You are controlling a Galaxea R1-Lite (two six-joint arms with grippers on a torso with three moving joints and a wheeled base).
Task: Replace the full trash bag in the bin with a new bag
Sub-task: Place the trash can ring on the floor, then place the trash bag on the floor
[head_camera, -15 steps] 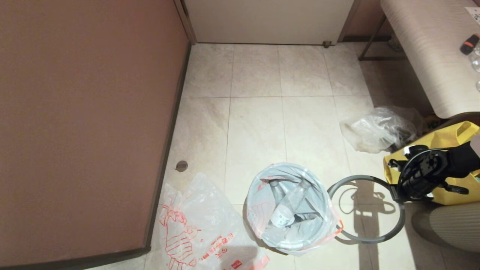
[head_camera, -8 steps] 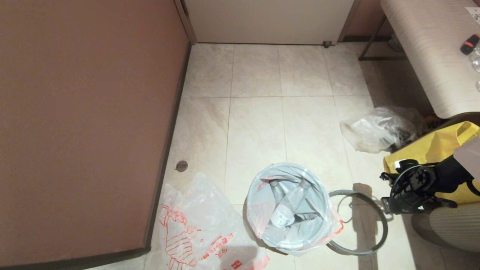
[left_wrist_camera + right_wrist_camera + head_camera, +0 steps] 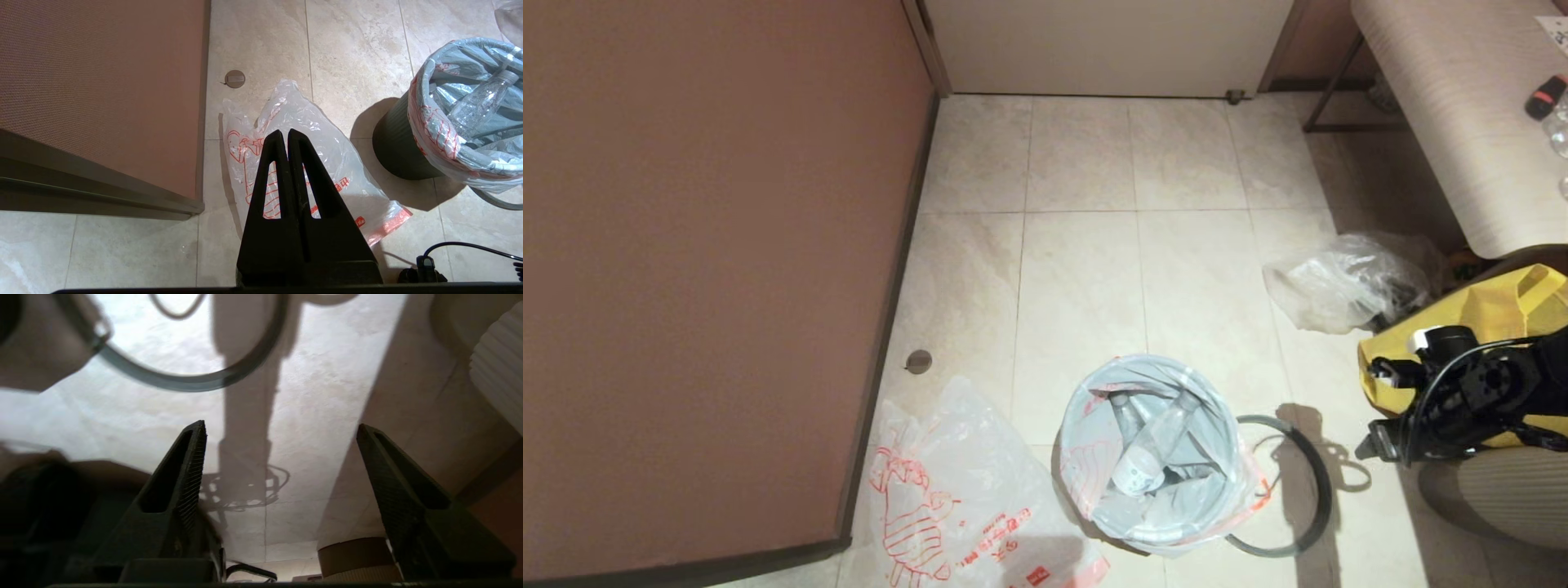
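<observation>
The full trash bag lines the bin, its orange-red hem folded over the edge and clear bottles inside. The bin's grey ring rim lies off the bin, on the floor against its right side, also in the right wrist view. My right gripper hovers right of the ring, open and empty. The new bag lies flat on the tiles left of the bin. Over the new bag, my left gripper hangs shut and empty.
A clear crumpled bag and a yellow tote sit on the floor at the right, under a pale bench. A ribbed round seat is at the lower right. A brown panel walls the left; a floor drain is beside it.
My right gripper has opened and let go of the grey ring, which dropped onto the floor against the bin. The gripper has pulled back up.
</observation>
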